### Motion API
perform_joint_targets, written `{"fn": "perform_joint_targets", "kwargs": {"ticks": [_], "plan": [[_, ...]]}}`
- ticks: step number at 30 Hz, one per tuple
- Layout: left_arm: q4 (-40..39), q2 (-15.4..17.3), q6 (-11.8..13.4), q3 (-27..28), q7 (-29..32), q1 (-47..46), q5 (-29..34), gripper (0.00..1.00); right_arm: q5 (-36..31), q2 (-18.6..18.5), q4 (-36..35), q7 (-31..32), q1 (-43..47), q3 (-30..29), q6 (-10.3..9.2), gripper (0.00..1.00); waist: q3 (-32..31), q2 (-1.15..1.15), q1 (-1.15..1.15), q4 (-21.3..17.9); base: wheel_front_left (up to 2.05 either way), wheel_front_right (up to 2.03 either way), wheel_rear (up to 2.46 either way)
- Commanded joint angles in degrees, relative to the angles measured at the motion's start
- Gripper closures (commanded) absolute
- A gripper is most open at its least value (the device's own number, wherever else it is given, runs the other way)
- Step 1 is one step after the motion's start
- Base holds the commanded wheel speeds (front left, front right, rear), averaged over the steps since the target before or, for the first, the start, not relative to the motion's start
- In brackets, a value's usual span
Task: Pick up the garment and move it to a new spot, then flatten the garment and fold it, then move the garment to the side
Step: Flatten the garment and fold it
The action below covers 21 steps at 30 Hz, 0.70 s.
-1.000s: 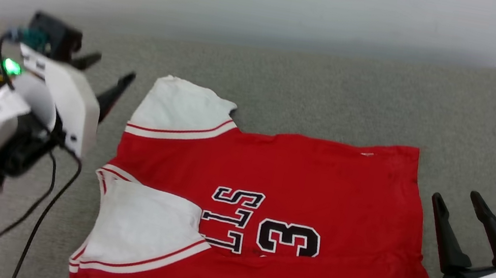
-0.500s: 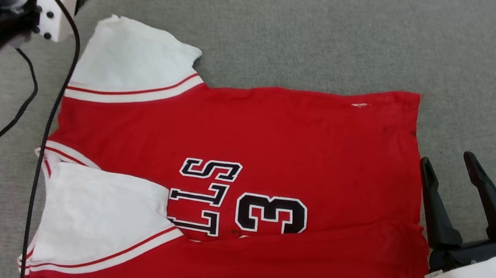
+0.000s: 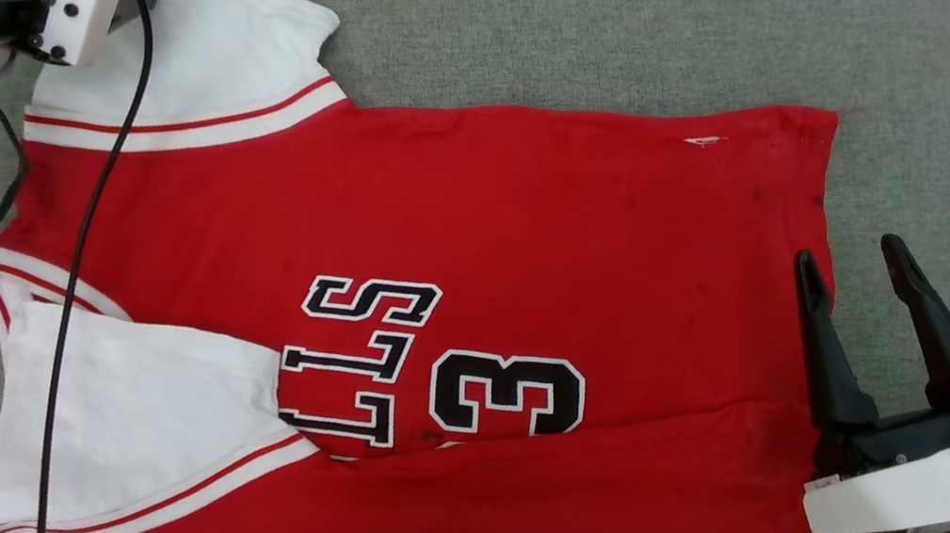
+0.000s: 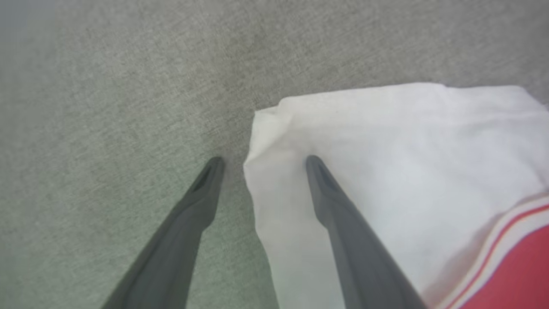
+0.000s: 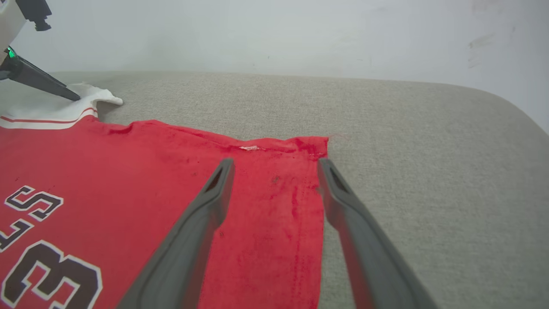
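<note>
Grey upholstery (image 3: 573,6) carries the garment (image 3: 484,211), its near side folded over the front and its long axis running across the head view: collar and white sleeves at the left, hem at the right. At the upper left of that frame the left gripper (image 4: 263,159) hangs over the far sleeve (image 3: 215,44). Its wrist view shows the fingers well apart, one over bare upholstery and the other over white cloth, so the sleeve's outer corner lies between them. Whether the tips touch the cloth I cannot tell. A black cable (image 3: 92,244) from that arm crosses in front of the shirt's left end. At the right of the frame the right gripper (image 3: 849,250) is likewise spread wide and holds nothing. It straddles the hem (image 3: 830,189), one finger over red cloth and the other over upholstery just beside it, with the far hem corner just ahead of the tips. Each arm thus has its own end of the shirt straight before it, and a fold would likely turn on both pinching those far corners together.
</note>
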Motion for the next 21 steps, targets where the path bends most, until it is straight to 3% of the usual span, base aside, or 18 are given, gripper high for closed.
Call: {"fn": "perform_joint_targets", "kwargs": {"ticks": [1,5,6,7,8,15,21], "plan": [[0.5,0.1,-0.1,-0.4,0.2,-0.5,0.4,0.00,-0.3,0.3,0.3,-0.3,-0.6,0.2,-0.05,0.00,0.7,0.00,-0.01,-0.4,0.00,0.00,0.00],[1.6,-0.4,-0.6,-2.3,1.9,1.1,-0.2,0.00,-0.3,0.5,0.8,-0.6,-1.2,0.3,-0.05,0.00,1.3,0.00,-0.01,-0.6,0.00,0.00,0.00],[1.5,-0.4,-0.6,-2.6,2.1,1.4,-0.3,0.04,-0.2,0.5,0.9,-0.7,-1.3,0.3,-0.05,0.00,1.3,0.00,-0.01,-0.6,0.00,0.00,0.00],[1.4,-0.3,-0.7,-2.8,1.8,1.5,-0.3,0.63,-0.2,0.6,1.0,-0.7,-1.3,0.2,-0.05,0.00,1.3,0.00,-0.01,-0.7,0.00,0.00,0.00],[1.2,-0.3,-0.8,-2.9,1.4,1.7,-0.5,1.00,-0.1,0.6,1.1,-0.7,-1.4,0.0,-0.05,0.00,1.2,0.00,-0.01,-0.6,0.00,0.00,0.00],[-1.0,-0.4,-0.9,-3.1,-5.6,1.6,0.0,1.00,-0.8,-1.8,0.1,0.3,-2.9,-2.6,-0.05,0.00,-1.5,0.00,-0.01,0.8,0.00,0.00,0.00],[-4.2,-0.7,-0.9,-3.4,-12.5,2.7,-0.3,1.00,0.3,-7.3,-0.9,6.3,-7.5,-4.5,-0.05,0.00,-4.9,0.00,-0.01,3.2,0.00,0.00,0.00]]}}
